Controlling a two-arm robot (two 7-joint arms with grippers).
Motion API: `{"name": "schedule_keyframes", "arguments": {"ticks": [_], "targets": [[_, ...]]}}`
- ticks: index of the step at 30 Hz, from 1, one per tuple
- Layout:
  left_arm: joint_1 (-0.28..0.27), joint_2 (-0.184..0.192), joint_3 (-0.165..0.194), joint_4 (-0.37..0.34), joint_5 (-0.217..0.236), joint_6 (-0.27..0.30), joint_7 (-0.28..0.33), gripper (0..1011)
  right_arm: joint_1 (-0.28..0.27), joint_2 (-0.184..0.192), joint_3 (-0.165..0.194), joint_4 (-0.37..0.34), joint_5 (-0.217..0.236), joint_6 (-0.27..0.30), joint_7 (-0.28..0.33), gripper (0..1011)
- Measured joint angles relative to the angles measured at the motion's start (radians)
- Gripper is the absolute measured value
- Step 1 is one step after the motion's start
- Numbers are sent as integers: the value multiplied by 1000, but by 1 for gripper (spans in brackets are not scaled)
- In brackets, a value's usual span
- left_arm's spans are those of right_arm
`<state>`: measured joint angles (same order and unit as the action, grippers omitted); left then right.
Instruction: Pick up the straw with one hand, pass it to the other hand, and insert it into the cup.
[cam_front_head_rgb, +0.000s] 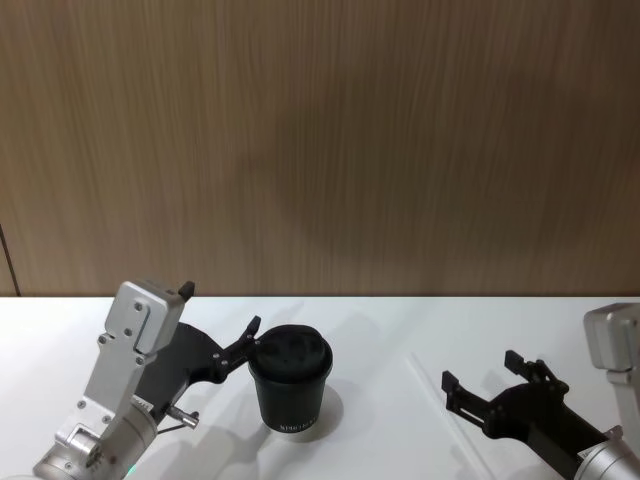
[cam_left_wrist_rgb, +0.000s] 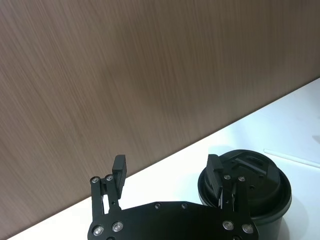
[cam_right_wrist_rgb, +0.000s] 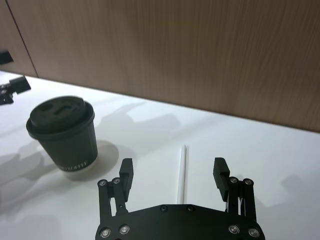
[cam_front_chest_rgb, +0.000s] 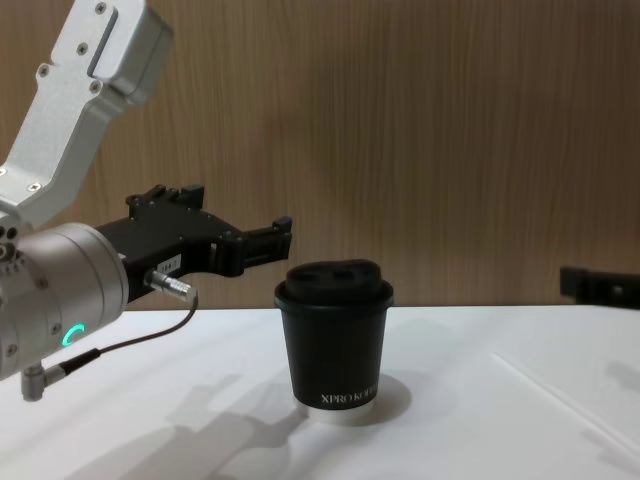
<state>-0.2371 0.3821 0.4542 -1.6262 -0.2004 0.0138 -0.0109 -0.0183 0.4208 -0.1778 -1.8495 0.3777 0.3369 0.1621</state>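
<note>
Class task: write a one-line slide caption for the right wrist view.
Open right pincer poised over the straw lying on the white table, lidded cup standing apart.

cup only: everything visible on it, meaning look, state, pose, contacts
The cup is a small black paper coffee cup with a black domed lid pressed on, white lettering low on its side and a pale bottom rim. It stands upright on the white table. One finger of the open left gripper sits close by the lid's edge; contact is unclear. The straw lies on the table to its right, apart.
</note>
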Motion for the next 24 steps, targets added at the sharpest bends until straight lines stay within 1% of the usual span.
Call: {"name": "schedule_keyframes", "arguments": {"ticks": [6, 10, 17, 24], "targets": [[0, 0, 0, 0, 0, 0, 0, 1003, -9, 32, 12, -21, 28, 107, 14, 1001], [0, 0, 0, 0, 0, 0, 0, 1003, -16, 46, 15, -26, 34, 150, 18, 1001], [0, 0, 0, 0, 0, 0, 0, 1003, -25, 66, 15, -28, 35, 198, 20, 1001], [0, 0, 0, 0, 0, 0, 0, 1003, -26, 73, 7, -21, 24, 222, 20, 1001]]}}
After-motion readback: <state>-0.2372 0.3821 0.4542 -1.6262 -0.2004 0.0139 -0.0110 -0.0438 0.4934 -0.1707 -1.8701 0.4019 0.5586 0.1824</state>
